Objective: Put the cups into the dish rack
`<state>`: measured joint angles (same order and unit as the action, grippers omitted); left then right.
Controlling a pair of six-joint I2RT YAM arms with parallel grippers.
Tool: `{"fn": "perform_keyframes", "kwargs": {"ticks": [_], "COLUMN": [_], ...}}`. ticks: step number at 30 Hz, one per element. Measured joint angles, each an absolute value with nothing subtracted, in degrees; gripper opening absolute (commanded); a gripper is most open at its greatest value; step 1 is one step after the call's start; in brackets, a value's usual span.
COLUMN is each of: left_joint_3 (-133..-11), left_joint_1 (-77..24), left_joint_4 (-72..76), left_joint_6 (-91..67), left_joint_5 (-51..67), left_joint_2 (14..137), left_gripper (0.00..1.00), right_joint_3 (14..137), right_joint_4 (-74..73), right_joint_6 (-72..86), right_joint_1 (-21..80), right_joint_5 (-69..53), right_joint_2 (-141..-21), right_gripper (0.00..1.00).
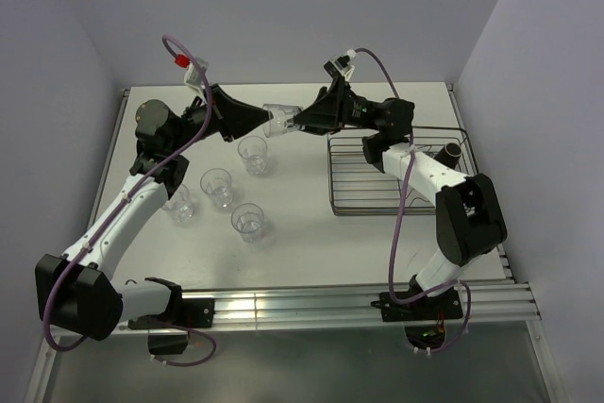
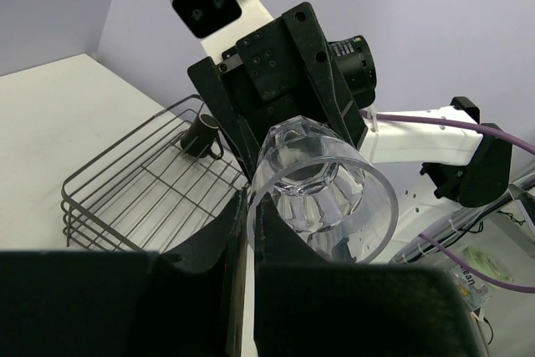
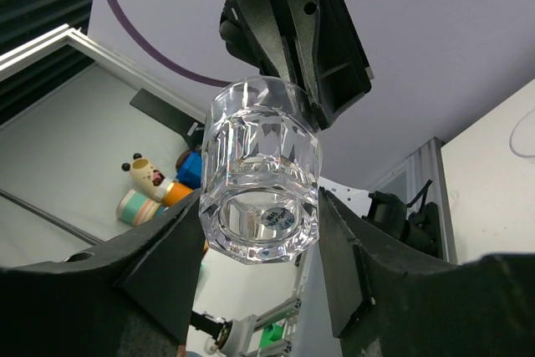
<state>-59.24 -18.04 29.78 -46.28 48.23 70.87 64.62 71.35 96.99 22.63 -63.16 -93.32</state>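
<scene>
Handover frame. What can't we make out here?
- Right wrist view: whether the right gripper touches the tumbler. The clear glass and glare blur the edges.
- Top view: the same contact, too small to tell.
- Top view: the middle part of the dish rack, covered by the right arm.
- Right wrist view: the print on the sticker at the tumbler's base, too small to read.

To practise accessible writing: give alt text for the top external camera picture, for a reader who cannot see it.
Two robot arms meet above a white table, the left gripper holding a clear tumbler while the right gripper brackets it. Four more tumblers stand at left; a wire dish rack at right holds a brown mug.
</scene>
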Motion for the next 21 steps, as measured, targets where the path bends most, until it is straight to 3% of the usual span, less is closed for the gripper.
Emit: {"fn": "perform_keyframes", "kwargs": {"ticks": [6, 8, 11, 12, 15, 21], "left_joint_3": [-59.2, -59.1, -59.1, -59.1, -59.1, -59.1], "left_joint_1": [-18.1, -18.1, -18.1, -18.1, -18.1, -18.1], "left_joint_4": [29.7, 29.7, 29.6, 29.3, 27.7, 24.0], "left_joint_6": [-46.2, -46.2, -46.1, -45.9, -44.9, -44.1], "left_joint_5": [48.2, 48.2, 48.2, 48.2, 48.0, 47.2], "left_joint_2": [70.9, 70.9, 70.9, 70.9, 70.9, 70.5], "left_gripper": [0.0, 0.05, 0.25, 0.44, 0.68, 0.79], "right_joint_3": [64.6, 64.6, 64.6, 64.6, 64.6, 64.6], "right_joint_4": [71.4, 71.4, 71.3, 71.3, 71.4, 70.7], "right_joint_6": [96.6, 96.6, 96.5, 96.5, 96.4, 94.9], "right_joint_1": [22.6, 22.6, 22.6, 22.6, 22.6, 22.2], "right_joint_5": [-63.3, -63.4, -63.5, -63.5, -63.5, -63.7], "right_joint_2": [-93.3, -93.3, -93.3, -93.3, -93.3, -93.3], "right_gripper": [0.5, 0.46, 0.4, 0.4, 0.39, 0.36]}}
